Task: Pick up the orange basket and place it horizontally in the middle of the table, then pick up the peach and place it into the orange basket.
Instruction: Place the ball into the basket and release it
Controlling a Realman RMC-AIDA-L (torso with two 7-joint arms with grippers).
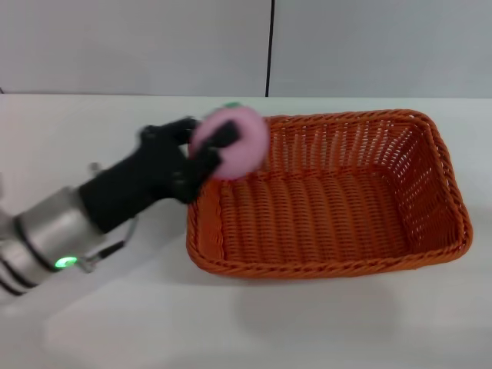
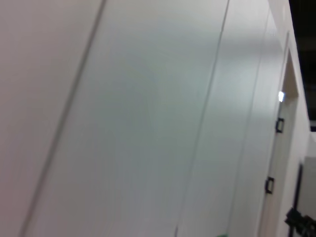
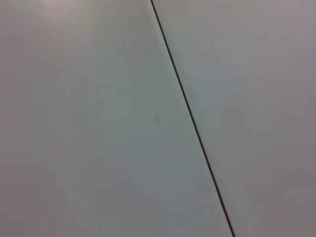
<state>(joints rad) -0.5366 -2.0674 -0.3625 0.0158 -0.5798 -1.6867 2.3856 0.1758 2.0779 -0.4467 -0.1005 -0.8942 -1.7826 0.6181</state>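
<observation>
Pink peach (image 1: 231,142) is clamped in the left gripper (image 1: 209,146), held up right over the basket's (image 1: 338,207) left rim. Basket sits mid-table (image 1: 254,323), long axis running left-right, so the open floor lies just to the right and below. Right arm isn't visible anywhere, so can't tell its state.

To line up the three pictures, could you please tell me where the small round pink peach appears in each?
Head view: small round pink peach, held by the left gripper over the orange woven basket's left rim.
Left wrist view: just its green leaf, at the bottom edge, right of centre.
Right wrist view: not in it.
Shared landmark: only the wall seam.
</observation>
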